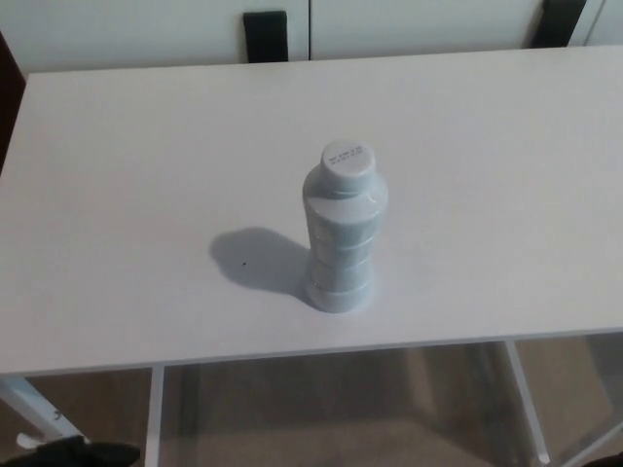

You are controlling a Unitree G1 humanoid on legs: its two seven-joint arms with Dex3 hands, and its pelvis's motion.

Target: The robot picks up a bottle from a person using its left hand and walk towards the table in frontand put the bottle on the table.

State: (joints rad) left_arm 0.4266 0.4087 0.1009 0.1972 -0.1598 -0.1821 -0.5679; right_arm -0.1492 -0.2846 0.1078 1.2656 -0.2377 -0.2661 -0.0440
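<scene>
Below the table's [117, 195] near-left corner our left hand [83, 453] barely shows, and we cannot tell its state; the bottle [343, 233] stands upright, free.

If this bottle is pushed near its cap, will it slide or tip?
The bottle stands upright, tall on a narrow base, so it would probably tip. Lying down, its round body would likely roll on the smooth table. The ridged waist may make it less slippery to hold.

Only one view: head cam, close, angled steeply down onto table [127, 175]
</scene>
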